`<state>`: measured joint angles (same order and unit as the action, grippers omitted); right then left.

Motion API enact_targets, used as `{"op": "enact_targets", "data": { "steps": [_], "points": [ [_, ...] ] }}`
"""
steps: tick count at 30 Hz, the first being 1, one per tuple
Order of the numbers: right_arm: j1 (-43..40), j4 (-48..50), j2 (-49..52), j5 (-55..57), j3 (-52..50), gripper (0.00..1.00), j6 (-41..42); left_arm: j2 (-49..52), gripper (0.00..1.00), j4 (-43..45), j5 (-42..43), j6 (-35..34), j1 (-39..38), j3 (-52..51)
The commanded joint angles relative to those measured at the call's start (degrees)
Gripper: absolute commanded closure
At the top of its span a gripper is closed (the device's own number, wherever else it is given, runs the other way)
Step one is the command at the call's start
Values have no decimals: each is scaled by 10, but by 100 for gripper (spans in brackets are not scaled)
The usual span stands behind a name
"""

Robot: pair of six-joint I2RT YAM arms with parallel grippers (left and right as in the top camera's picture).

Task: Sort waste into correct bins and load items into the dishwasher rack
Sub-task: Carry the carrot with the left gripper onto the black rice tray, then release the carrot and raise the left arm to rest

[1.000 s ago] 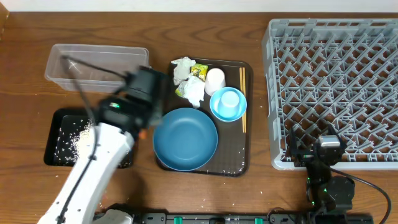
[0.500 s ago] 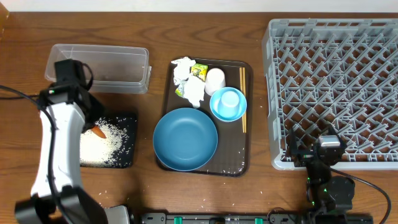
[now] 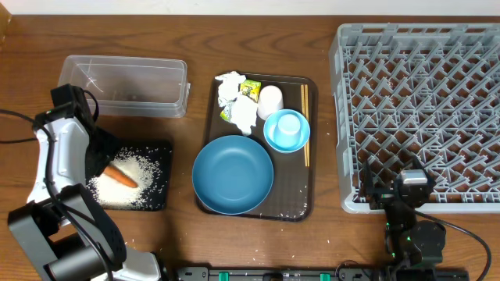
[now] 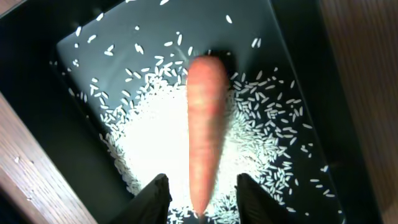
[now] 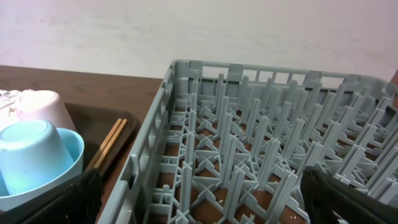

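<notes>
An orange carrot lies on the white rice in the black tray. My left gripper hangs just above it, open. In the left wrist view the carrot sits between the fingers with a gap on each side. The clear container stands behind the tray. My right gripper stands open at the front edge of the grey rack, with only rack pegs between its fingers.
A brown serving tray holds the dark-blue plate, a light-blue bowl with a light-blue cup upside down in it, a whitish-pink cup, chopsticks, napkins and a green-yellow wrapper.
The left arm swung from beside the plate to the black tray with the carrot. Its jaws opened and the carrot now lies on the rice. The right arm stayed still.
</notes>
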<state>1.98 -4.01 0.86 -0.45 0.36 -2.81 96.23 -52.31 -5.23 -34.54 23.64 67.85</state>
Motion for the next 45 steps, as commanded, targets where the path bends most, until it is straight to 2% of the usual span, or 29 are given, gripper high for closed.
{"op": "enact_targets", "data": {
  "steps": [1,4,8,13,20,24,25,26,27,30,32,45],
  "points": [
    [5,-2,0,0,0,1,-7,0,62,2,3,-3,2,-5],
    [5,-2,0,0,0,1,-7,0,62,-1,5,-3,2,-5],
    [5,-2,0,0,0,1,-7,-3,62,-10,54,0,2,-5],
    [5,-2,0,0,0,1,-7,-31,69,-30,113,51,2,-5],
    [5,-2,0,0,0,1,-7,-160,72,-77,186,105,2,-5],
    [5,-2,0,0,0,1,-7,-271,70,-114,189,118,2,-5],
    [5,-2,0,0,0,1,-7,-300,65,-123,183,118,2,-5],
    [5,-2,0,0,0,1,-7,-322,47,-132,175,118,2,-5],
    [5,-2,0,0,0,1,-7,-343,40,-141,166,118,2,-5],
    [5,-2,0,0,0,1,-7,-395,36,-168,139,117,2,-5],
    [5,-2,0,0,0,1,-7,-417,20,-180,119,114,2,-5],
    [5,-2,0,0,0,1,-7,-442,10,-212,116,114,2,-5]
  ]
}}
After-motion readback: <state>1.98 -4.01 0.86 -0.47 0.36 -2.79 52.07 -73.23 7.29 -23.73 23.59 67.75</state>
